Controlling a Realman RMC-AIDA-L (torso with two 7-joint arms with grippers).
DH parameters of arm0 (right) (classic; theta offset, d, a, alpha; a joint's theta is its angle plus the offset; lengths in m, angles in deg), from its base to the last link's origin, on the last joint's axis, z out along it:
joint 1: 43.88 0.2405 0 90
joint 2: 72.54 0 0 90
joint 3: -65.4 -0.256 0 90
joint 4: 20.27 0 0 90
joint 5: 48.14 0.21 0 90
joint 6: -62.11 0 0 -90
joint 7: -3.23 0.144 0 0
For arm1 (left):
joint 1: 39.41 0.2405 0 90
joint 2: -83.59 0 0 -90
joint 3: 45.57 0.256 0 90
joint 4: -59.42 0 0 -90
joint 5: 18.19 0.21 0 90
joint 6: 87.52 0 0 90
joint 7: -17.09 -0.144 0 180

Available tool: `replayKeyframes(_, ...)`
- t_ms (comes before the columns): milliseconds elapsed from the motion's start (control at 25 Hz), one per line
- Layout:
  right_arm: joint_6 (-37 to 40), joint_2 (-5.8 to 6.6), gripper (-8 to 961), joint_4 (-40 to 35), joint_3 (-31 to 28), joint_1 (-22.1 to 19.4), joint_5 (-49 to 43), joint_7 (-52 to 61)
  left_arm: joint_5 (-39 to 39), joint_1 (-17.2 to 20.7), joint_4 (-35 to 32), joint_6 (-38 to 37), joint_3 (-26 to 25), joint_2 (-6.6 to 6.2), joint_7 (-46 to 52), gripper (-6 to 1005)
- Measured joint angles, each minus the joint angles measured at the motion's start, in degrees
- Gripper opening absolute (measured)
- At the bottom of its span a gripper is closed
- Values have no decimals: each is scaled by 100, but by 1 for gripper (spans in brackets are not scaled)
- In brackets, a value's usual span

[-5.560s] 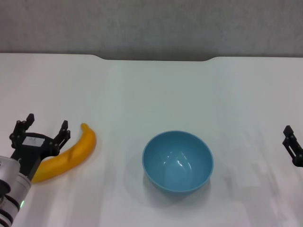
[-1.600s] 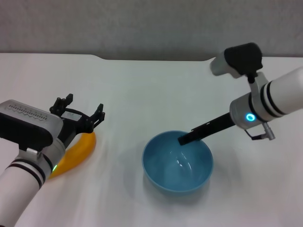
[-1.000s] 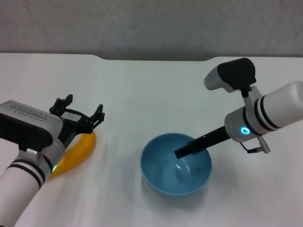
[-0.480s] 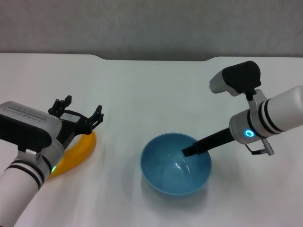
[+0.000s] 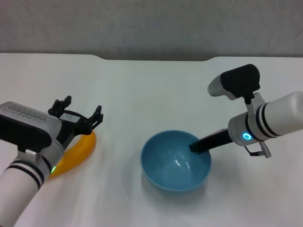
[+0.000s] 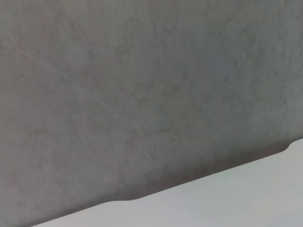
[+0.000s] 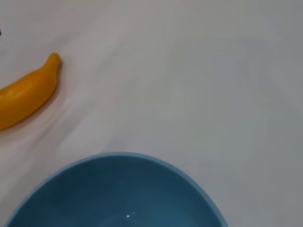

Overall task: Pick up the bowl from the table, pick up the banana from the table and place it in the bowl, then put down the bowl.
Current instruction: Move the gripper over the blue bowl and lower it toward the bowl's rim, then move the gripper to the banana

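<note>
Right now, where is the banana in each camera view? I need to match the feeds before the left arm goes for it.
Head view: the banana lies on the table, left of the bowl and apart from it, partly hidden under the left pincer.
Left wrist view: not in it; only wall and table edge.
Right wrist view: at the picture's left edge, beyond the bowl's rim.
Shared landmark: the bowl, seen in the head and right wrist views.

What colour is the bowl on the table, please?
The bowl is plain light blue and glossy, shown best in the head view.
</note>
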Motion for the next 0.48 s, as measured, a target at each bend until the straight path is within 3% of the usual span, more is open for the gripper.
replayKeyframes(40, -6, 0, 182, 1, -28, 0, 2, -12, 0, 0, 0, 0, 0, 0, 0, 891)
replayKeyframes(240, -68, 0, 27, 57, -289, -2, 6, -180, 0, 4, 1, 0, 0, 0, 0, 891)
replayKeyframes(480, -75, 21, 30, 6, -604, -178, 8, -388, 0, 35, 132, 122, 0, -1, 13, 891)
